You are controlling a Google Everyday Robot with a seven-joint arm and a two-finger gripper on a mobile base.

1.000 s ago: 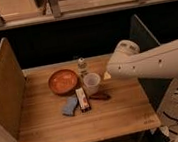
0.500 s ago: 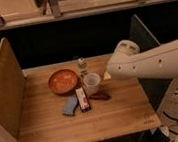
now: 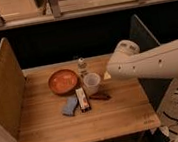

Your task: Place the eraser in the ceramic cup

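The ceramic cup is small and pale and stands upright near the table's middle, just right of the orange-brown bowl. A blue-grey block that looks like the eraser lies on the wood in front of the bowl, left of the cup. My gripper is at the end of the white arm, which reaches in from the right. Only a pale tip shows, just right of the cup; the arm hides the rest. It is well away from the blue-grey block.
An orange-brown bowl sits left of the cup and a small clear bottle behind it. A dark bar with a white label and a red-brown piece lie in front. Upright panels flank the wooden table. Cables lie at lower right.
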